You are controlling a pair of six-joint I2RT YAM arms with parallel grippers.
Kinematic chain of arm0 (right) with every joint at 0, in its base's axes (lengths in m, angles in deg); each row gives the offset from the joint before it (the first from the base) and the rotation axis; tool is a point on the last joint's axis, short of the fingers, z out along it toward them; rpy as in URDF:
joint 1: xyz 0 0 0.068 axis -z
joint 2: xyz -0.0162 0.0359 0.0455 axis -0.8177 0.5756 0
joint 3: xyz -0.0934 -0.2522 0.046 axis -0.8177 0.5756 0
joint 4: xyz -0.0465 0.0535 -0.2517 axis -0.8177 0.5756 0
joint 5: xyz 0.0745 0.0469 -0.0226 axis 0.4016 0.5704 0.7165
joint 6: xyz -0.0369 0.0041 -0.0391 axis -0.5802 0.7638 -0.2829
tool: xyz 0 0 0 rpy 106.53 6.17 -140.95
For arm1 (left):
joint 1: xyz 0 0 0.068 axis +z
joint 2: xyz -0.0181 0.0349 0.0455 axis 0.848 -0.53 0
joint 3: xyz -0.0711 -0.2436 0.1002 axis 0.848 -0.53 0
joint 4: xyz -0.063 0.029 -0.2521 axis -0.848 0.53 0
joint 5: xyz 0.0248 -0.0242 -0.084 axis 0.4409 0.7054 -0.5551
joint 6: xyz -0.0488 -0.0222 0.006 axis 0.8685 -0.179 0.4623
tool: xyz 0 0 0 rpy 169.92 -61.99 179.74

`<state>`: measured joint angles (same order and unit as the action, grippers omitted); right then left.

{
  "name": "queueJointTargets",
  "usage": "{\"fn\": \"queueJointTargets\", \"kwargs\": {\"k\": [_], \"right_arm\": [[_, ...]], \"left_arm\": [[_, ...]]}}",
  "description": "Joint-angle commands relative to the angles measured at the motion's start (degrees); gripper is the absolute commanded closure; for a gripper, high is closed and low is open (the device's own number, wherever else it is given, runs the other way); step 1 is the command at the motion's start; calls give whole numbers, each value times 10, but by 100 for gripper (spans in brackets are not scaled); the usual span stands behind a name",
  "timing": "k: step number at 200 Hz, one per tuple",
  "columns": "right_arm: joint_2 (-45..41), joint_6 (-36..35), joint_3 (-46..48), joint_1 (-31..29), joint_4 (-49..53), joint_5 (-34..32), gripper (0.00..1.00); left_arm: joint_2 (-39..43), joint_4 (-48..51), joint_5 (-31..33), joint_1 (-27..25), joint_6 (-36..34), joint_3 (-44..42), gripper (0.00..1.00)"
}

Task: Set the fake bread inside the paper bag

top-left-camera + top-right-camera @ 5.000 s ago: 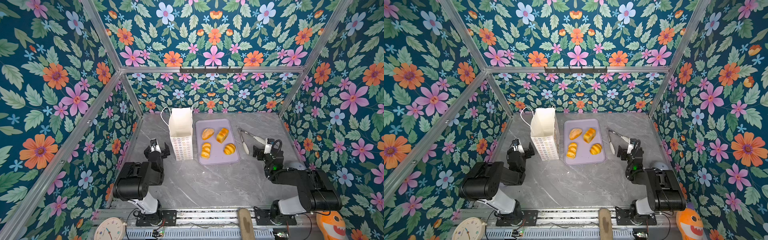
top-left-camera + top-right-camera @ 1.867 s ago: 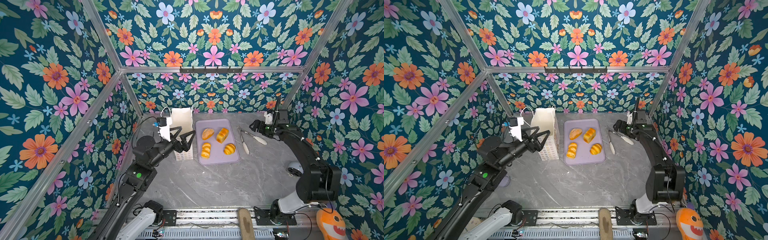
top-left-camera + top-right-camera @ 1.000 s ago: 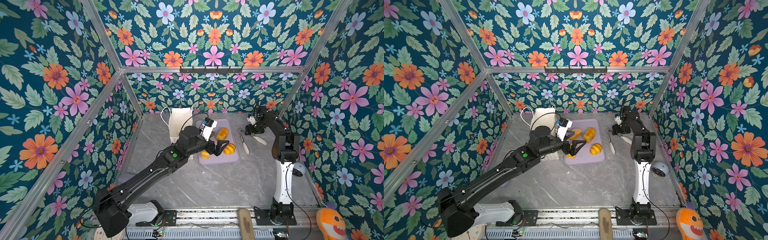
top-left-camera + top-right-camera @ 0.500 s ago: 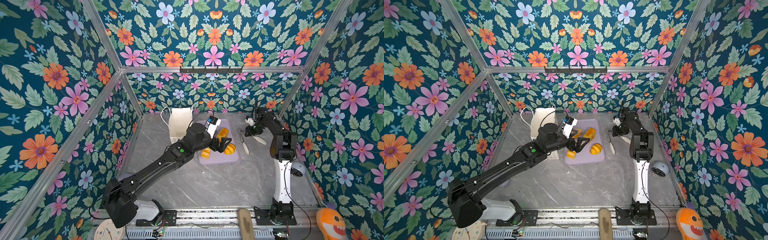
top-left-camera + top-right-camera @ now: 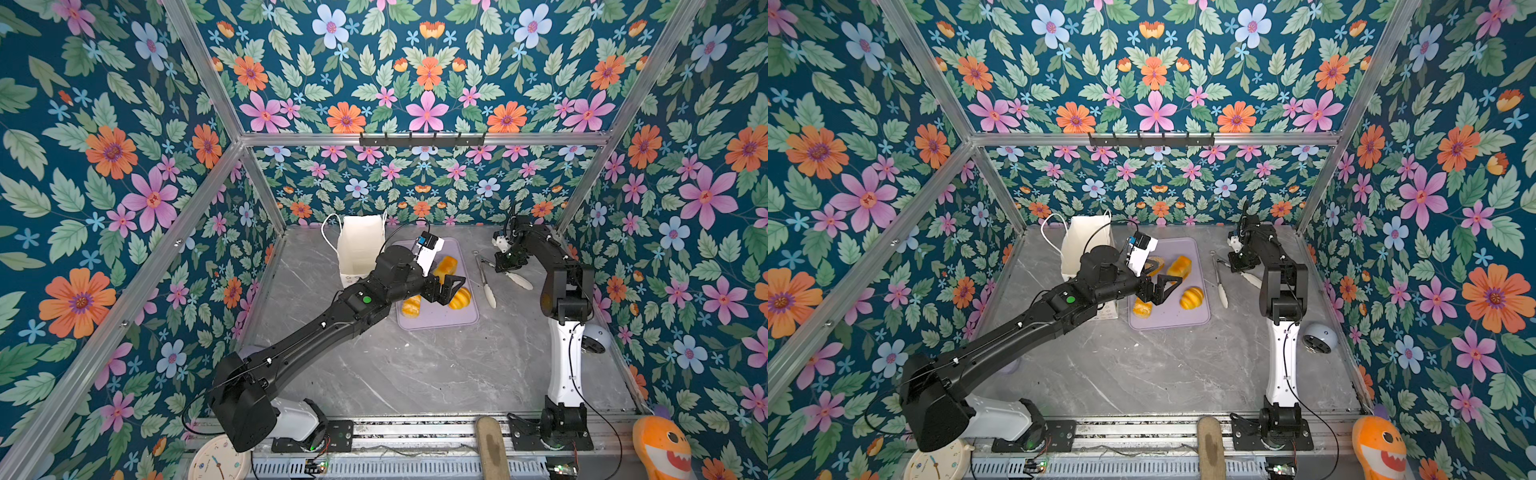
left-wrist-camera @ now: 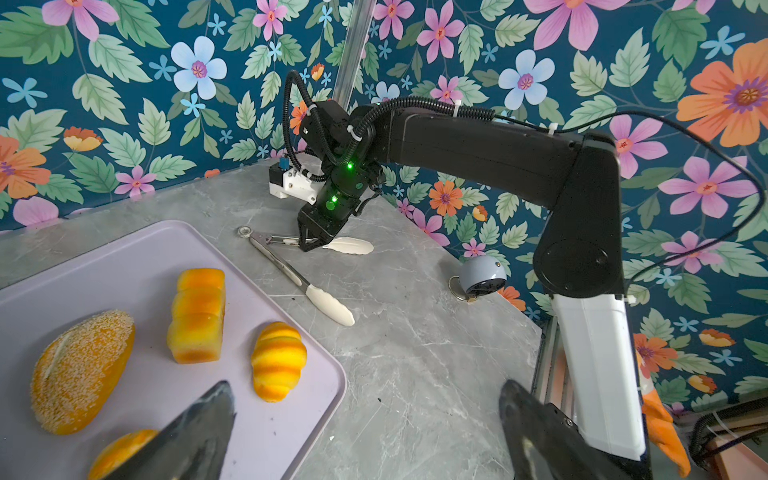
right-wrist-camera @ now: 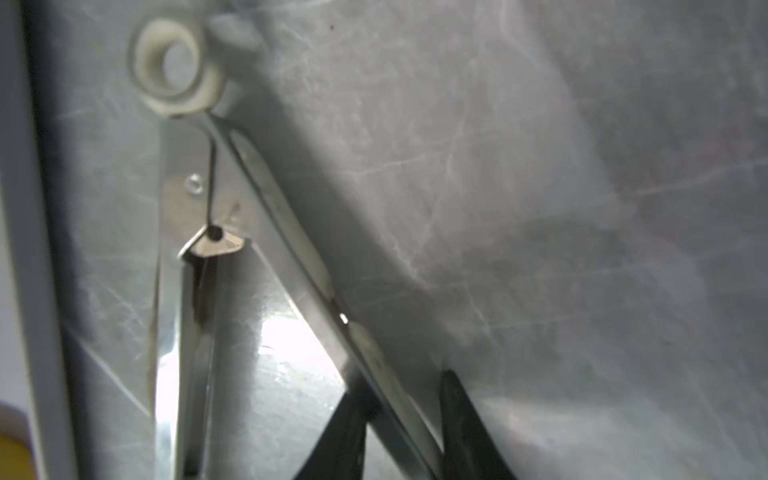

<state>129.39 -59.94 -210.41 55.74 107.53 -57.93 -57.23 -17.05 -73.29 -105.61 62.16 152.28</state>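
Fake bread lies on a lilac tray (image 5: 436, 322): a blocky loaf (image 5: 445, 265), a striped bun (image 5: 460, 298) and a ridged loaf (image 5: 411, 305). The left wrist view also shows a seeded roll (image 6: 79, 370). My left gripper (image 5: 455, 291) hangs open just above the tray beside the striped bun (image 6: 277, 360), holding nothing. Behind the left arm stands the white paper bag (image 5: 358, 249). To the right of the tray, metal tongs (image 5: 486, 282) lie on the table. My right gripper (image 7: 403, 415) is down on them, shut on one tong arm (image 7: 291, 249).
A small grey-blue round device (image 5: 596, 338) sits by the right arm's base. An orange shark toy (image 5: 663, 449), a clock (image 5: 212, 459) and a wooden handle (image 5: 490, 449) lie along the front rail. Floral walls close in the back and both sides.
The left gripper has edged right over the tray towards the striped bun, still open. The right gripper's jaws have closed in on the tong arm.
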Motion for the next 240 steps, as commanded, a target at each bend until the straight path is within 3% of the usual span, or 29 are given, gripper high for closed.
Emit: {"fn": "queueJointTargets", "kwargs": {"k": [1, 121, 198, 218, 240], "right_arm": [[0, -5, 12, -5, 12, 0, 74], [-70, -11, 61, -14, -3, 21, 86], [-201, -18, 100, -18, -35, -101, 88], [-264, -14, 134, -22, -69, -62, 88], [-361, 3, 202, -29, -145, 42, 88]], "left_arm": [[2, -9, -6, 1, -1, 0, 0], [17, -7, 2, 1, 4, -11, 0], [21, -10, 13, 1, 7, -16, 0], [24, -4, 26, 1, 12, -13, 0], [25, 58, 48, 1, 19, 26, 0]]}}
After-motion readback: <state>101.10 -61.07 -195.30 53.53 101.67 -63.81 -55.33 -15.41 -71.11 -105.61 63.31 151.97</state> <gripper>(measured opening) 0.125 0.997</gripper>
